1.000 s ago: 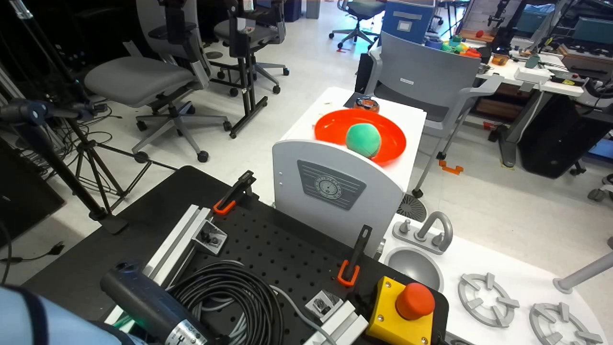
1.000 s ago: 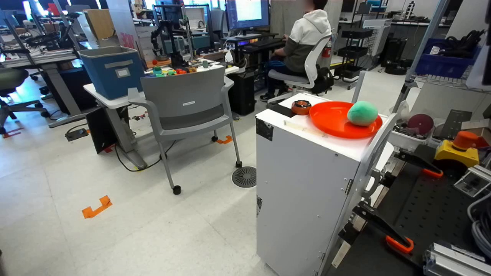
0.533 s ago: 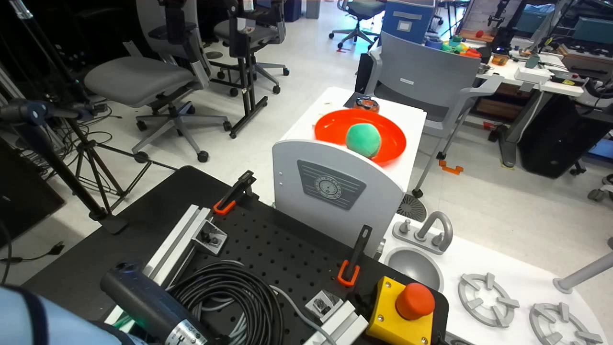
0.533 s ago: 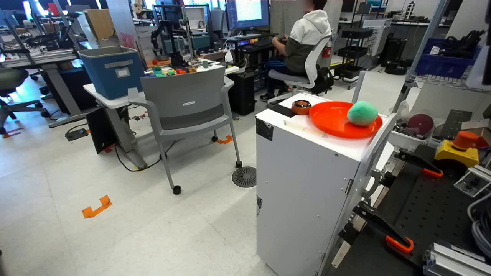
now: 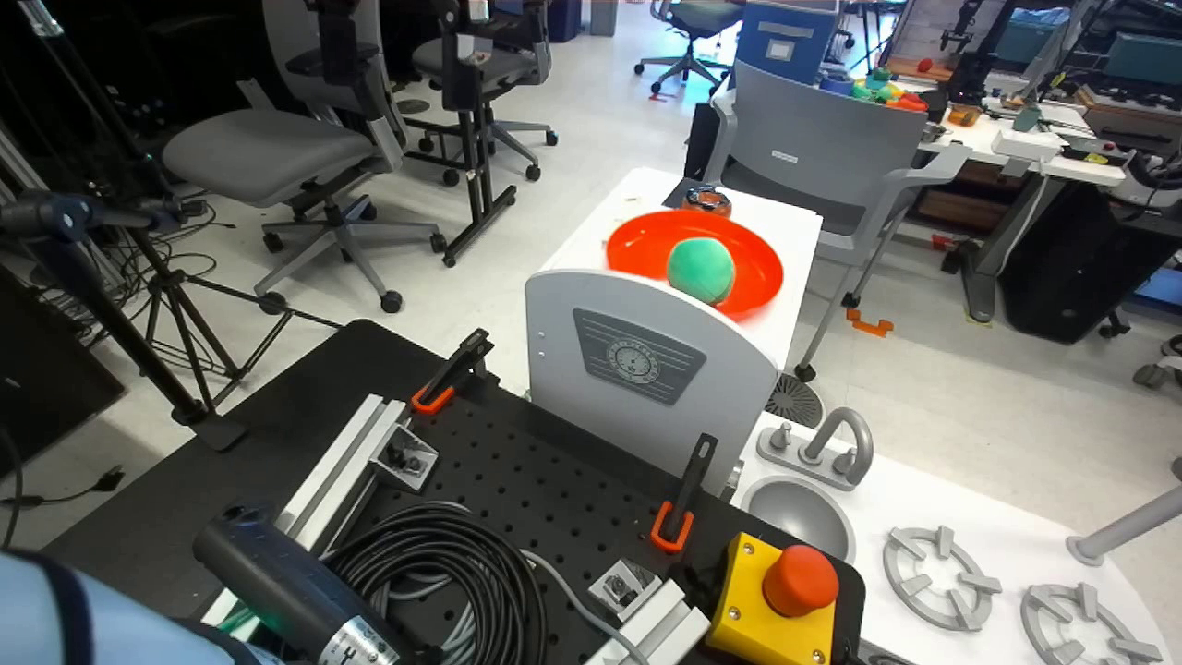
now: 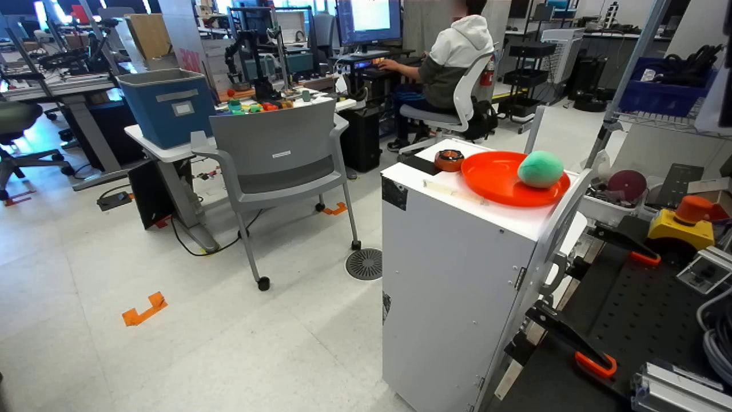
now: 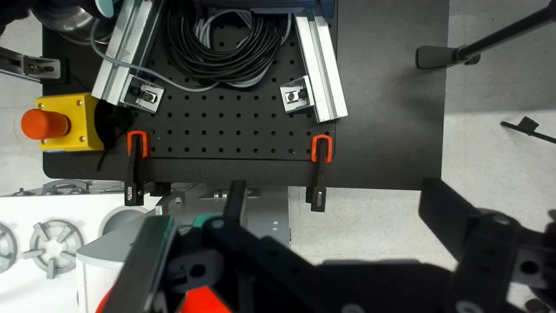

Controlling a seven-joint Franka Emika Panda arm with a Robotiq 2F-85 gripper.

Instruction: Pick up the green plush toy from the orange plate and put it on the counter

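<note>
The green plush toy (image 5: 701, 270) rests on the orange plate (image 5: 646, 238), toward the side by the grey panel. Both exterior views show it there, the toy (image 6: 540, 169) touching the dish (image 6: 493, 176). My gripper (image 7: 335, 198) is outside both exterior views. In the wrist view its jaws stand wide open with nothing between them, over the black table's edge and the floor. A piece of the orange plate (image 7: 204, 301) shows under one finger there, which covers most of that area; a teal patch beside it may be the toy. The white counter (image 5: 1002, 531) lies beside the panel.
An upright grey panel (image 5: 628, 420) with an emblem stands before the plate. The counter bears a faucet (image 5: 864, 454), a sink and burner rings. Black-and-orange clamps (image 7: 320, 178), coiled cables (image 7: 226, 65) and a yellow emergency-stop box (image 7: 84, 121) sit on the black table. A small round jar (image 6: 449, 161) adjoins the plate.
Toy and plate have stayed where they were. Only the seated person's arms in the background have shifted.
</note>
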